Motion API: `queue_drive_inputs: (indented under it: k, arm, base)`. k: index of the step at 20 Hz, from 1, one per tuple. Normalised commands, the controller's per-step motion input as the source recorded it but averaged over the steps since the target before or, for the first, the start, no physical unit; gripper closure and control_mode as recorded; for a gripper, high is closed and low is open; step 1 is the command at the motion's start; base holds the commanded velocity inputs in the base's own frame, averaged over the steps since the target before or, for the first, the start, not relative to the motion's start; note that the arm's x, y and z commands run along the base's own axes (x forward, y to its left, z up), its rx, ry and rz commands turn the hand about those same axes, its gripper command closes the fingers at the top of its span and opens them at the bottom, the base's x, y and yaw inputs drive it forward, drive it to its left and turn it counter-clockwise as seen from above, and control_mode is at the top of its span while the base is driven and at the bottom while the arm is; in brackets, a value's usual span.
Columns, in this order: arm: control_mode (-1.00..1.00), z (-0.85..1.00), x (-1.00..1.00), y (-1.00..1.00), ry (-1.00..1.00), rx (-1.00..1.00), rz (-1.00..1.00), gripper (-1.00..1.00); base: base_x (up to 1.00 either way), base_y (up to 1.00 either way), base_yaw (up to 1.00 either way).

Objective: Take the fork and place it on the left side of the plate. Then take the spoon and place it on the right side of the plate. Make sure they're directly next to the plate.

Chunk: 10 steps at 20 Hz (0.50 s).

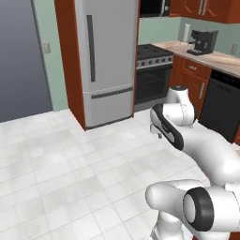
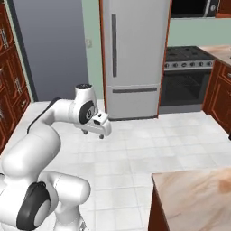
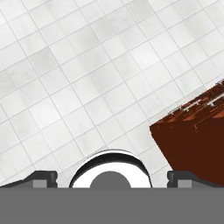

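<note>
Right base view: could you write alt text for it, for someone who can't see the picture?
A white robot arm bends over a white tiled kitchen floor, its open gripper hanging above the tiles and holding nothing. Behind it stand a silver fridge and a black oven; a marbled countertop fills the lower right corner.

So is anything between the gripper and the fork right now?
Cannot say: the frames give no fork to judge against. The open gripper hangs over bare floor tiles, with a brown cabinet corner and counter to its side.
</note>
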Motion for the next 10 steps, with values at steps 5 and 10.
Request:
queue_drive_inputs:
  k: [5, 10]
  arm:
    - [1.0, 0.0, 0.0, 0.0, 0.0, 0.0, 0.0, -1.0]
    - [1.0, 0.0, 0.0, 0.0, 0.0, 0.0, 0.0, -1.0]
  base:
    - [0.64, 0.26, -0.44]
    - [0.55, 0.27, -0.54]
